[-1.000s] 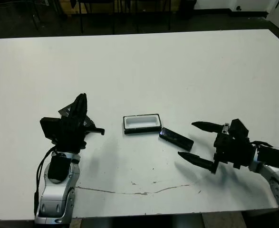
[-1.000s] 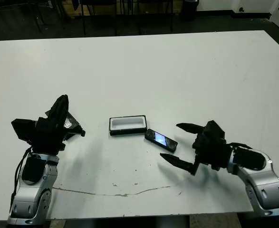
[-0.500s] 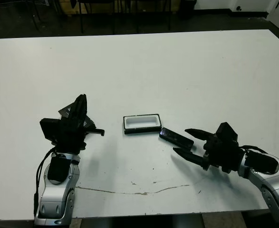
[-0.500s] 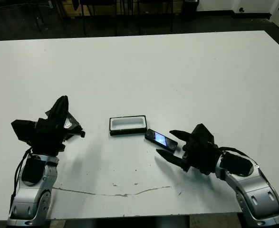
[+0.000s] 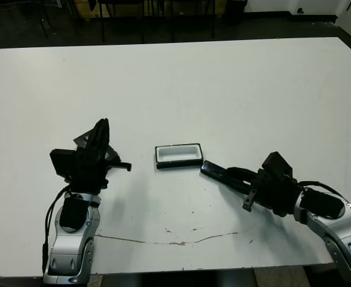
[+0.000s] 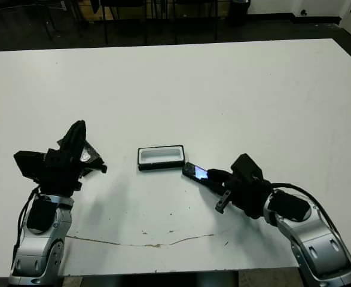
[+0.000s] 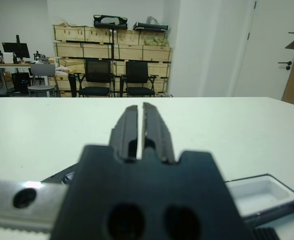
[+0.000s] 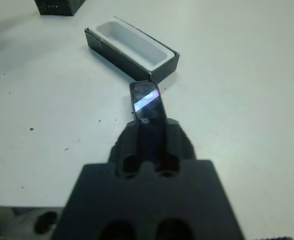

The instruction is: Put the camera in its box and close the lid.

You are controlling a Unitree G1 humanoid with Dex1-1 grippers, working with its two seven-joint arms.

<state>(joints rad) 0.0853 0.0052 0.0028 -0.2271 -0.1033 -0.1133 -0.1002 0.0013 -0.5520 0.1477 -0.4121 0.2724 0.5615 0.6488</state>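
Note:
The camera (image 6: 195,172), a slim black bar with a bluish glossy patch, lies on the table just right of the box (image 5: 177,155), an open white-lined tray. My right gripper (image 6: 214,178) is shut on the camera's near half; the far end (image 8: 147,101) sticks out between the fingers and points at the box (image 8: 111,52). At the left, my left gripper (image 5: 104,124) points away from me with its fingers pressed together and nothing between them. The black lid (image 6: 89,156) lies on the table right behind it, partly hidden.
The white table (image 5: 223,89) stretches wide beyond the box. A thin crack mark (image 5: 175,242) runs near the front edge. Chairs (image 7: 114,77) and stacked crates stand past the far edge.
My right gripper has moved forward and left to the camera and closed from wide open onto it. The left arm, box and lid have not moved.

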